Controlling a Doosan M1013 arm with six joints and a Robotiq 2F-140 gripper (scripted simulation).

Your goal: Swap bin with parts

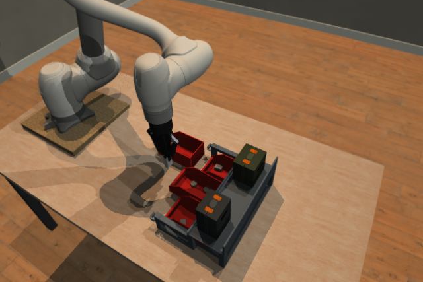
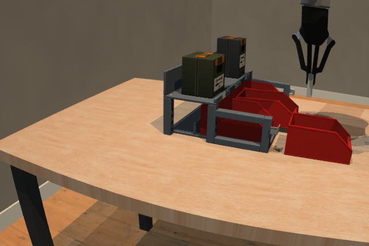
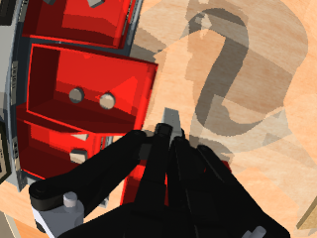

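Up in mid-air, gripper (image 1: pixel 167 162) (image 2: pixel 309 85) (image 3: pixel 168 120) clenched on nothing. Top view: parts bin (image 1: pixel 201 181) (image 2: pixel 283 113) (image 3: pixel 94 79) at 4 o'clock, jutting from shelf (image 1: pixel 240 190) (image 2: pixel 211 124) (image 3: pixel 6 74). I'd push its front low, centred, toward 4, clearing the lip without spilling.

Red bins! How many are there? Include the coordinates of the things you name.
4. One bin (image 1: pixel 184 158) (image 2: pixel 315 144) (image 3: pixel 132 190) stands on the table (image 1: pixel 324 203) (image 2: pixel 149 171) (image 3: pixel 282 55). In the shelf (image 1: pixel 246 200) (image 2: pixel 211 124) (image 3: pixel 7 55), a middle bin (image 1: pixel 187 193) (image 2: pixel 286 115) (image 3: pixel 99 74) sticks out between two end bins (image 1: pixel 225 161) (image 1: pixel 178 212) (image 2: pixel 238 130) (image 2: pixel 262 85) (image 3: pixel 74 25) (image 3: pixel 40 154).
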